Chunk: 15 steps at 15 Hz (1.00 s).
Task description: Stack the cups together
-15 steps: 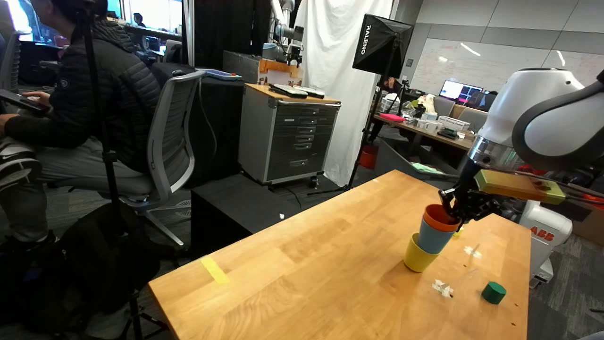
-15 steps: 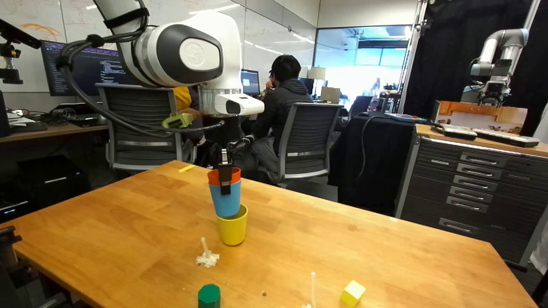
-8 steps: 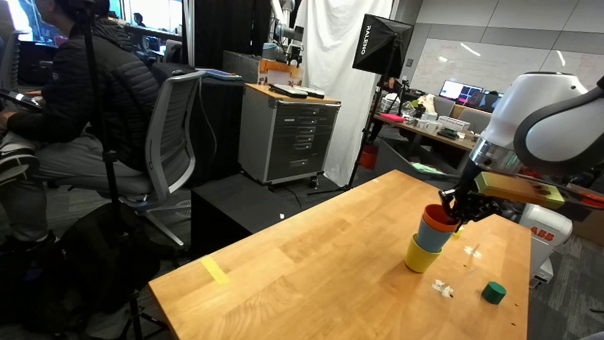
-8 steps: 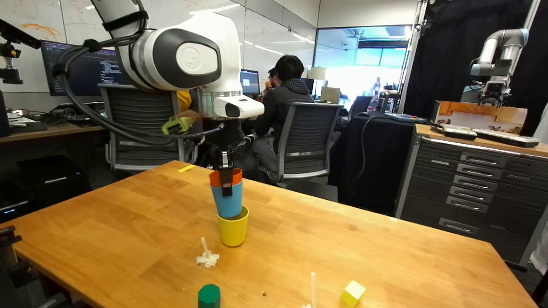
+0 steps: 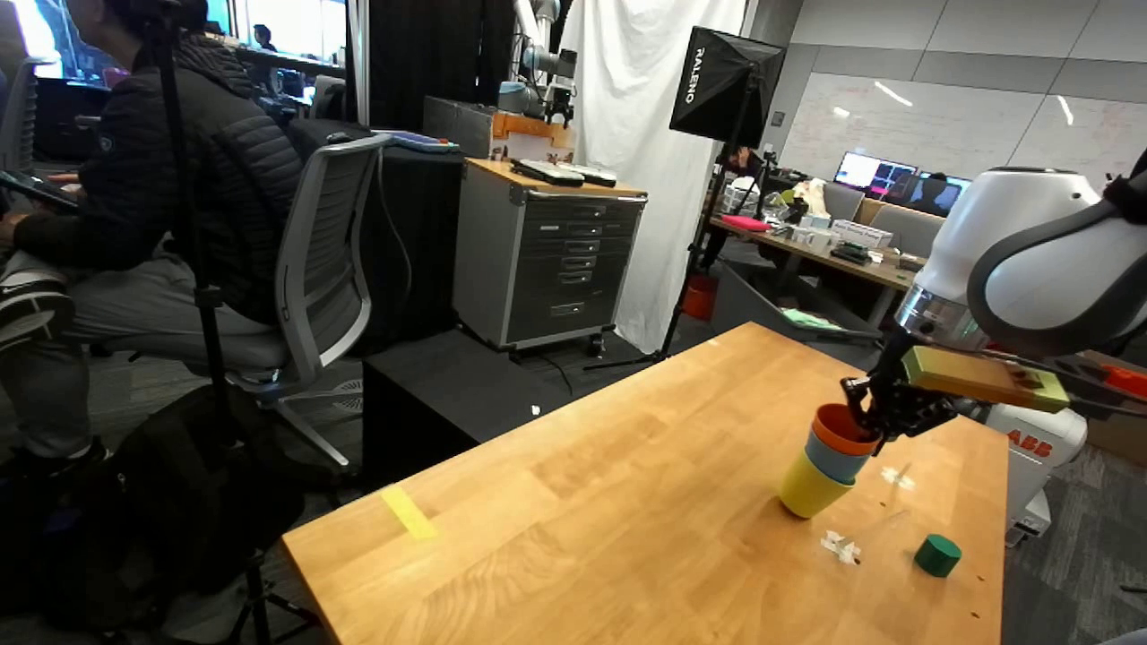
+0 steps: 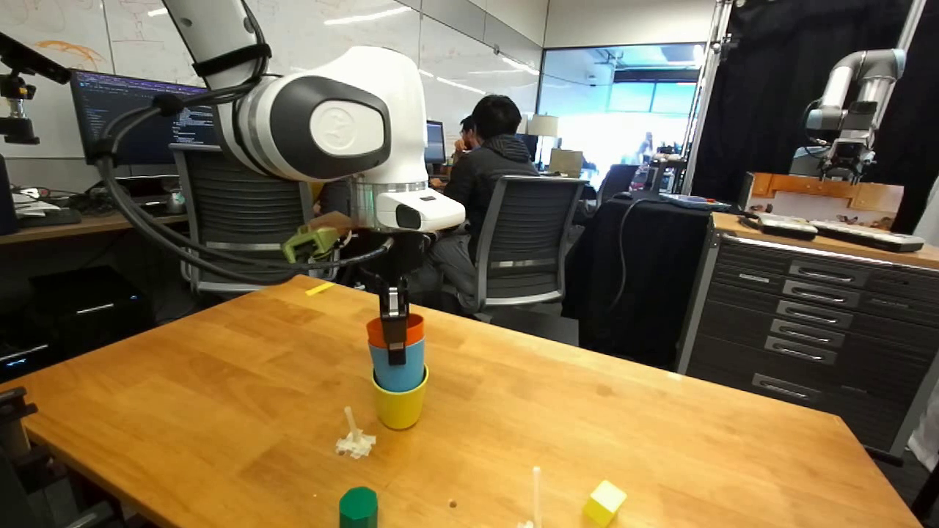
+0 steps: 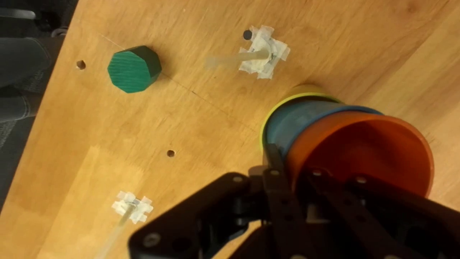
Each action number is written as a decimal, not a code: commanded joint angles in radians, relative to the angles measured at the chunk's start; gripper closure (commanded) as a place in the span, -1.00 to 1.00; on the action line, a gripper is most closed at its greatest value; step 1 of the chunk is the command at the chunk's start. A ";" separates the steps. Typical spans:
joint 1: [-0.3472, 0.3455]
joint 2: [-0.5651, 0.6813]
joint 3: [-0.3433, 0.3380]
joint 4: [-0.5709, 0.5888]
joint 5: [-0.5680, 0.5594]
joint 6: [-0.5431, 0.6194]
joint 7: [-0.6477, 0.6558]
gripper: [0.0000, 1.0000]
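The yellow cup [image 5: 809, 492] stands on the table; it also shows in an exterior view [image 6: 400, 411]. The blue cup [image 6: 402, 376] sits partly inside it, its upper part above the yellow rim. The orange-red cup [image 5: 840, 432] is nested in the blue cup, only its top band showing outside. In the wrist view the orange-red cup [image 7: 377, 151] opens toward the camera, with the blue cup [image 7: 296, 113] and the yellow rim [image 7: 264, 126] behind. My gripper [image 7: 293, 167] is shut on the walls of the blue and orange-red cups, one finger [image 6: 396, 345] outside, the other inside the orange-red cup.
A dark green block [image 7: 131, 70] stands near the table edge. A yellow cube [image 6: 605, 503] lies on the table [image 6: 587, 411]. Thin pale pegs are fixed with white tape [image 6: 355, 444], one close to the cups and one [image 6: 536, 495] farther off.
My gripper has moved down with the blue and orange-red cups. The blue cup has sunk deeper into the yellow cup, which has shifted and tilted slightly.
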 commanded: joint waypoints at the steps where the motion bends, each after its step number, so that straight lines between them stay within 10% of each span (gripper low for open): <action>1: -0.027 0.050 -0.002 0.028 0.048 0.023 -0.039 0.87; 9: -0.047 0.120 0.013 0.082 0.146 0.007 -0.111 0.85; 15: -0.046 0.117 0.013 0.078 0.167 0.013 -0.137 0.16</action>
